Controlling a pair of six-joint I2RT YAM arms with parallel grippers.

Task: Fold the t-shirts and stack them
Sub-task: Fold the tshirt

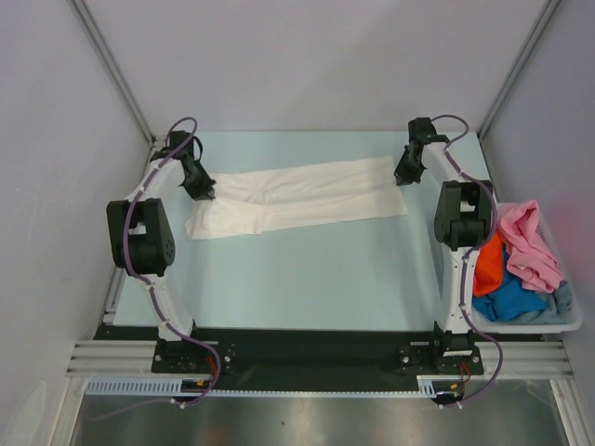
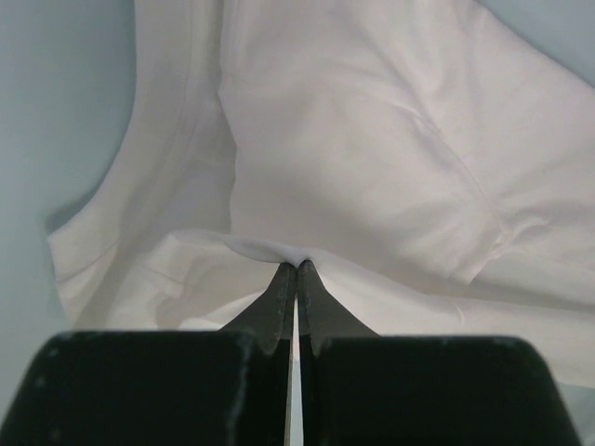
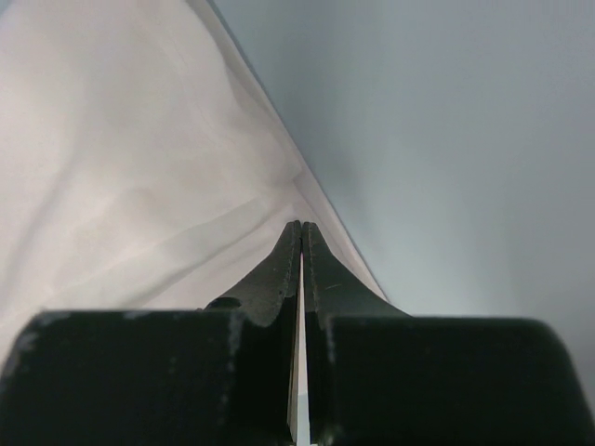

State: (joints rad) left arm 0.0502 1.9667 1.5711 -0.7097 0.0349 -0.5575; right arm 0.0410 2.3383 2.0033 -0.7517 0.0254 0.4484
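**Bench** (image 1: 316, 279): pale surface carrying the work, seen from above.

**White t-shirt** (image 1: 307, 200): lies as a long, narrow band stretched between the two claws, one end at each. A lengthwise crease runs along its middle. It appears already doubled along its length, though the layers cannot be counted.

**Bin** (image 1: 572, 321): stands on the outer side of the right claw, well apart from it. It holds the pink shirt (image 1: 530, 242), orange shirt (image 1: 488, 269), bright blue shirt (image 1: 509, 299) and grey-blue shirt (image 1: 561, 299), all bunched and unfolded.

**Left claw** (image 1: 203, 193): jaws closed on a small peak of white cloth, nipped at the very tips, with the rest of the garment spreading ahead of it.

**Right claw** (image 1: 403, 177): jaws closed at the border of the same shirt. Cloth lies to one side of the tips and bare bench to the other, and the creases converge on the tips, so a grip on the edge is judged likely.

**Step in hand, as judged:** the band pulled straight and flat between both claws.
- Raise both ends together, and only enough to clear the bench.
- Hold the band taut between the claws so the middle crease does not sag or twist.
- Travel slowly, since both grips are shallow pinches that a sharp pull could strip.
- Lay the band down straight.
- Open the jaws only once the cloth rests flat
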